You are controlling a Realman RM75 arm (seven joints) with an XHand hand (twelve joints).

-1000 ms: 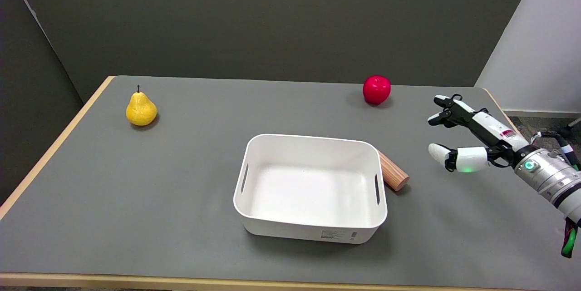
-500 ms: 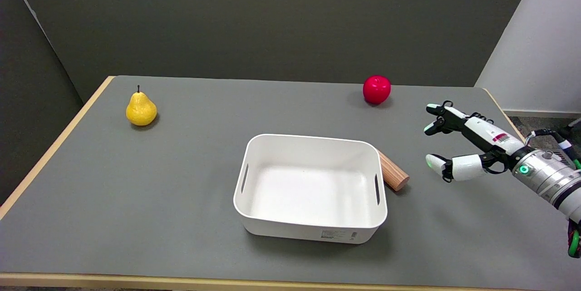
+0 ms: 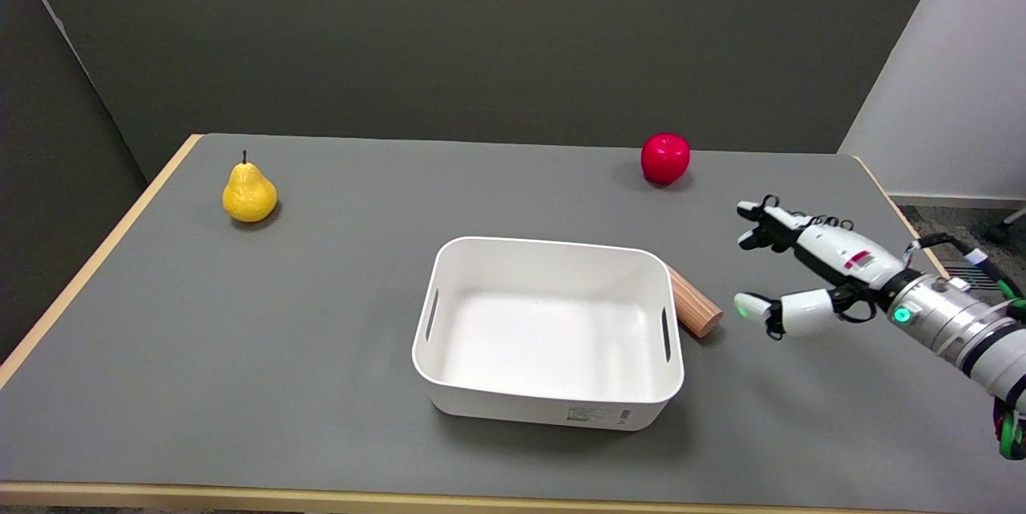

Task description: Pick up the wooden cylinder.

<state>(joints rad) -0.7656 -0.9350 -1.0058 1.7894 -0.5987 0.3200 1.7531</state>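
The wooden cylinder (image 3: 694, 305) lies on its side on the grey table, tight against the right wall of the white bin (image 3: 548, 400), with part of it hidden behind that wall. My right hand (image 3: 801, 273) hovers just to the cylinder's right, fingers spread and empty. Its thumb tip is a short way from the cylinder's round end, not touching it. The other fingers reach out above and behind the cylinder.
A red apple (image 3: 664, 157) sits at the back right of the table (image 3: 321, 297). A yellow pear (image 3: 248, 192) stands at the back left. The table's right edge runs close beside my right arm.
My right hand has moved left and down toward the cylinder, staying spread. The cylinder, bin and fruit have not moved.
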